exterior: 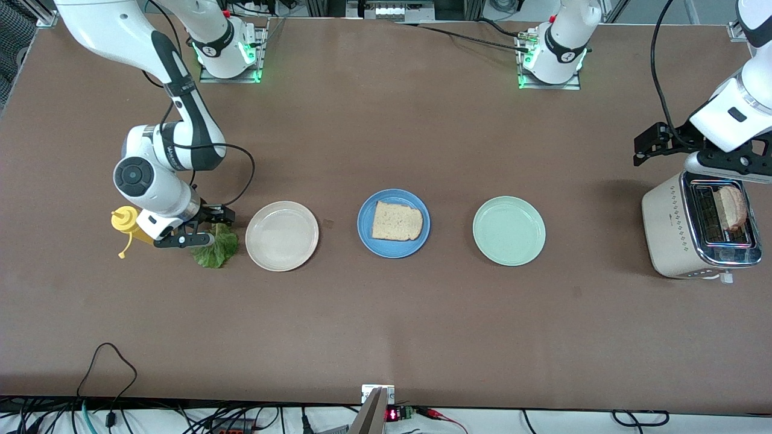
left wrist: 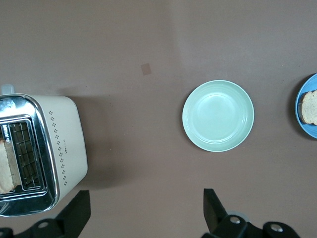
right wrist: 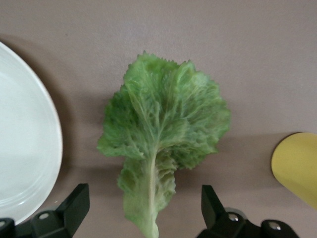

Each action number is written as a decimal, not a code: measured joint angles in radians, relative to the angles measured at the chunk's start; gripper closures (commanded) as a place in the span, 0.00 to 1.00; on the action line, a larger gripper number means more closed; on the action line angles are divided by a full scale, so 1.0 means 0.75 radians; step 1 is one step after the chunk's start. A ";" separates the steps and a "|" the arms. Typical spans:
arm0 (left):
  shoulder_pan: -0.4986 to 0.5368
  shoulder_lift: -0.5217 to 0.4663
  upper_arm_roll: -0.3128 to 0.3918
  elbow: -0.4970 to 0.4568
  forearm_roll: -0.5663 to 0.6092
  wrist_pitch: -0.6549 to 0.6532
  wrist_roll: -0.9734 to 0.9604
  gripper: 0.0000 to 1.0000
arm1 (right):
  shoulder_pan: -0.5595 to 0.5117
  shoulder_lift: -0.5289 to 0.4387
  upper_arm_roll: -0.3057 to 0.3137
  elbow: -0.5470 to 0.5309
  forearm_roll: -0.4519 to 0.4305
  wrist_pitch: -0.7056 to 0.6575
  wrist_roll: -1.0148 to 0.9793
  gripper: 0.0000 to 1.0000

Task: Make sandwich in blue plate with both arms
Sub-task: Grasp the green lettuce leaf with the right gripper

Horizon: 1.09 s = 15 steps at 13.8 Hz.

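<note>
The blue plate (exterior: 393, 251) lies mid-table with one toasted bread slice (exterior: 396, 221) on it; its edge (left wrist: 310, 132) also shows in the left wrist view. A second slice (exterior: 733, 207) stands in the toaster (exterior: 669, 235) at the left arm's end. A crinkled green lettuce leaf (exterior: 216, 248) lies on the table at the right arm's end. My right gripper (exterior: 208, 228) hangs low over its stem, open, a finger on each side of the leaf (right wrist: 166, 129). High above the toaster my left gripper (exterior: 730, 164) is open and holds nothing.
A beige plate (exterior: 281, 235) lies beside the lettuce, toward the blue plate. A pale green plate (exterior: 508, 231) sits between the blue plate and the toaster. A yellow squeeze bottle (exterior: 125, 222) stands close by the right gripper.
</note>
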 measured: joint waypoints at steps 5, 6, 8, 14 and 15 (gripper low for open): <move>-0.002 0.000 -0.004 0.009 0.000 0.000 0.017 0.00 | 0.000 0.042 0.000 0.001 0.000 0.015 0.000 0.06; -0.003 0.000 -0.005 0.010 0.000 0.000 0.020 0.00 | 0.000 0.053 0.000 0.002 0.000 0.024 -0.001 0.11; -0.004 0.000 -0.006 0.011 0.000 0.000 0.022 0.00 | 0.000 0.076 0.000 0.002 0.000 0.040 -0.002 0.25; -0.005 0.000 -0.007 0.011 -0.002 0.001 0.025 0.00 | -0.001 0.097 -0.001 0.005 0.000 0.055 -0.002 0.84; -0.007 0.000 -0.007 0.011 -0.002 0.001 0.025 0.00 | -0.001 0.097 -0.001 0.005 0.000 0.056 -0.003 0.87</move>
